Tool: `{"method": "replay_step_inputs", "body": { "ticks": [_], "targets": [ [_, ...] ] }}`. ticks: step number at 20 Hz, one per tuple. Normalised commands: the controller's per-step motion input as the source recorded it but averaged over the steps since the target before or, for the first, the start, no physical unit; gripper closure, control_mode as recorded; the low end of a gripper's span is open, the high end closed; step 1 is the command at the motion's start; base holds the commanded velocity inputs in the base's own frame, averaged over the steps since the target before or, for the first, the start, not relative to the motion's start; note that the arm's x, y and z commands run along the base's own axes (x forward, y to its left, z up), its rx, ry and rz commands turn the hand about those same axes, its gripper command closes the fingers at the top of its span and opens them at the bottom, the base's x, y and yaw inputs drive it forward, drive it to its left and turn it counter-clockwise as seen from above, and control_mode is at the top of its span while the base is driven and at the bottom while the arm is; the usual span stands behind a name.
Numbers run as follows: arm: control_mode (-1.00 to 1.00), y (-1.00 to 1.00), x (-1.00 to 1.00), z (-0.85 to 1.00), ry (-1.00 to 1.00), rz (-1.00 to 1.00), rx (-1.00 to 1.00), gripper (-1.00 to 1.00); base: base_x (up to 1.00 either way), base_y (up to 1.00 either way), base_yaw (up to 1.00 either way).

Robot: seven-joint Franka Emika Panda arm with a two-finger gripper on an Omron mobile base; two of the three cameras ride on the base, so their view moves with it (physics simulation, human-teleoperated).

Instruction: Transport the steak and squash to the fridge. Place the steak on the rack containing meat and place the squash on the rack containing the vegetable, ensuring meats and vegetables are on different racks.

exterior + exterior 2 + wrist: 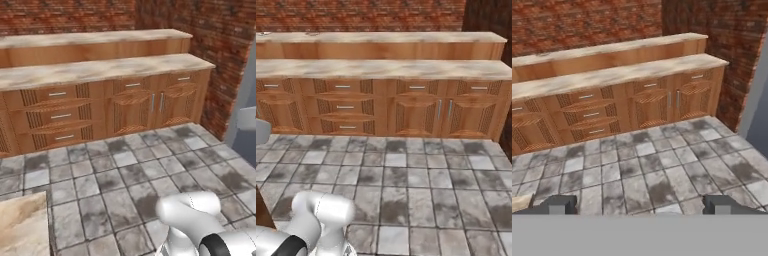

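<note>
Tiled floor (647,175), fingers (561,205) spread wide

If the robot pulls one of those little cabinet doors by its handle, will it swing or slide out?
The double cabinet doors probably swing: their upright bar handles meet at the middle. They look like stiff wood. The drawers, with flat handles, likely slide.

The arm (200,225) is cut off by the bottom edge in the left base view, so its base stays hidden. At the right edge of this view a grey-blue vertical surface (247,115) is only partly inside the picture, and what it is cannot be told. A marble slab corner (22,225) is cut by the lower left edge. In the hand view, the fingertips (559,204) are fully in view near the bottom. The cabinet row (381,107) runs out past the left edge of the right base view.
</note>
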Motion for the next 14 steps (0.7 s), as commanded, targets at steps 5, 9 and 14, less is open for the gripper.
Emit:
{"method": "replay_step_inputs", "body": {
  "ticks": [5,9,14],
  "targets": [
    [1.0,0.0,0.0,0.0,0.0,0.0,0.0,-1.0,1.0,-0.12,0.25],
    [1.0,0.0,0.0,0.0,0.0,0.0,0.0,-1.0,1.0,-0.01,0.25],
    [1.0,0.0,0.0,0.0,0.0,0.0,0.0,-1.0,1.0,0.0,0.27]
  ]
}}
